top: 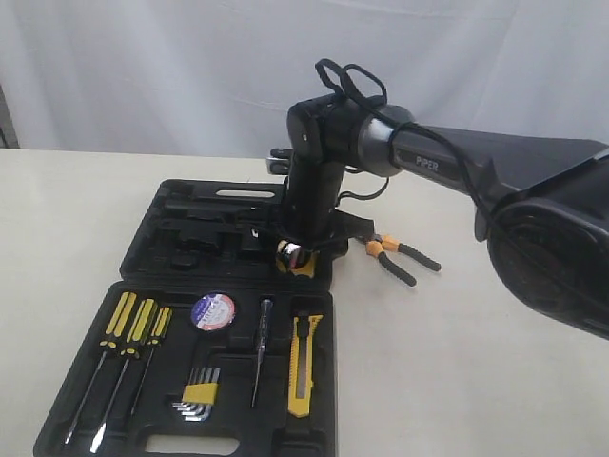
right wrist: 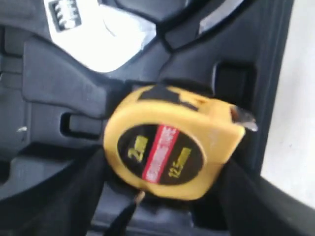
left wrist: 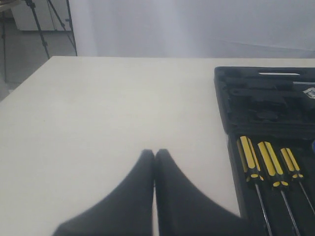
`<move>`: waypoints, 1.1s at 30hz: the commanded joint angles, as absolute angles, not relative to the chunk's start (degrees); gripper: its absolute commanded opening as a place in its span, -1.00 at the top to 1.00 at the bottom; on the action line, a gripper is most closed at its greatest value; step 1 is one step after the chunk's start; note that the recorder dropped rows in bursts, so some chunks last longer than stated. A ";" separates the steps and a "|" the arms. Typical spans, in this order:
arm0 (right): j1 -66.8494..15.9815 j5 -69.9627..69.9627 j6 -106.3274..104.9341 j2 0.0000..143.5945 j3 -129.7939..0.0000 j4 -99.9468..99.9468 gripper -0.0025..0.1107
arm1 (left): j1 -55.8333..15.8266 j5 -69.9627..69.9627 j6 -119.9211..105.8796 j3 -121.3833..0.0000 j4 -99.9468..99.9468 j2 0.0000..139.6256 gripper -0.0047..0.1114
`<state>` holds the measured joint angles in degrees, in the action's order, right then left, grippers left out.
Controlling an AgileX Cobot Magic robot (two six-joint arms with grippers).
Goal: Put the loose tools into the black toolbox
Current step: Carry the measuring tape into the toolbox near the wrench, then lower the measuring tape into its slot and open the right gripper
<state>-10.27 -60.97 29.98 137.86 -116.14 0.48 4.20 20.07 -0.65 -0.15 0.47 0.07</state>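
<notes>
My right claw [right wrist: 165,169] is clamped across the yellow tape measure [top: 297,259], fingers set fairly wide because the case is fat. I hold it low over the far half of the black toolbox [top: 181,224], at about 3 o'clock on that half as the exterior view shows it. Whether it already touches the moulded recess beneath, I cannot tell. My left claw [left wrist: 155,153] is pinched together with nothing in it, above bare table [top: 457,362] beside the toolbox. By my reckoning the job is past halfway. The tape roll [top: 212,311] and the utility knife [top: 303,364] lie in the near half, the roll at about 12 o'clock of it and the knife at 3 o'clock. They sit alongside the screwdrivers [top: 128,333] and hex keys [top: 198,392], which are not mine to move. What is left, as I judge it, is to seat and release this tape measure. After that come the pliers [top: 395,255], which lie on the table just outside the box, at 3 o'clock from my load.
</notes>
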 commanded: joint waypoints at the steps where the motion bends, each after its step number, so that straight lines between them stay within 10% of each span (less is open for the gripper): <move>1: -10.26 -63.24 29.15 135.89 -115.86 0.85 -0.19 | 3.93 19.62 -0.41 0.00 0.00 0.00 0.92; 10: -10.26 -62.84 27.10 135.44 -115.86 0.00 -0.43 | 3.93 19.62 -0.41 0.00 0.00 0.00 0.92; 19: -10.26 -62.17 25.71 135.41 -116.64 -0.44 0.91 | 3.93 19.62 -0.41 0.00 0.00 0.00 0.92; 33: -10.26 -58.76 23.64 135.32 -120.63 -4.71 0.96 | 3.93 19.62 -0.41 0.00 0.00 0.00 0.92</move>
